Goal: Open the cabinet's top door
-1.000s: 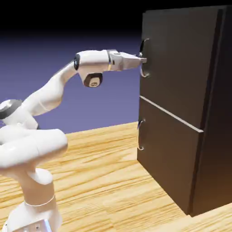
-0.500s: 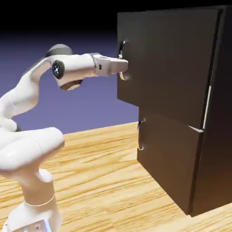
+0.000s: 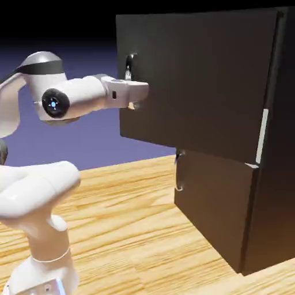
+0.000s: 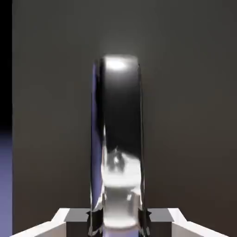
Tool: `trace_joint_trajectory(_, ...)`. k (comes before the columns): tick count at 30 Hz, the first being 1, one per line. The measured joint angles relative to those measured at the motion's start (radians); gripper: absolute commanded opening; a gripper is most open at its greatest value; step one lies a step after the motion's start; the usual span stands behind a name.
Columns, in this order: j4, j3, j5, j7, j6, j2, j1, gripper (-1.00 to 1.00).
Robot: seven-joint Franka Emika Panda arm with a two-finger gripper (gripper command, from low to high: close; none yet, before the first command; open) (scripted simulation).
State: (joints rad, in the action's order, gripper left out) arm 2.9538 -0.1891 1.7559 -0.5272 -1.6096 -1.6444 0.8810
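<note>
The tall dark grey cabinet (image 3: 276,173) stands on the right of the exterior view. Its upper door (image 3: 196,80) is swung well out toward the exterior view's left, with a lit gap showing at its hinge side. My gripper (image 3: 137,92) is shut on the door's curved grey handle (image 3: 131,64), whose top end shows above the hand. In the hand view the shiny handle (image 4: 119,139) runs upright between my fingertips (image 4: 74,216), and the grey door panel (image 4: 194,115) fills the background.
Below the door is the shorter lower panel (image 3: 213,207) with a small handle (image 3: 179,170), still flush with the cabinet. The wooden table (image 3: 127,230) spreads in front. My white arm (image 3: 34,190) occupies the left side.
The door has swung steadily further open toward the left, and my gripper has travelled left with the handle still in its grip.
</note>
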Motion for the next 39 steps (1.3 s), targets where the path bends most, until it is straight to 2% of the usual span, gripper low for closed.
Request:
trace_joint_trajectory(8, -0.055, 0.29, -0.268, -0.147, 0.195, 0.205, -0.017, -1.0)
trace_joint_trajectory(16, -0.212, 0.556, -0.535, -0.304, 0.393, 0.492, -0.115, -1.0)
trace_joint_trajectory(27, -0.555, 0.886, -0.788, -0.488, 0.684, 0.89, -0.394, -1.0)
trace_joint_trajectory(39, -0.966, 1.297, -0.903, -0.707, 1.041, 1.282, -0.788, -1.0)
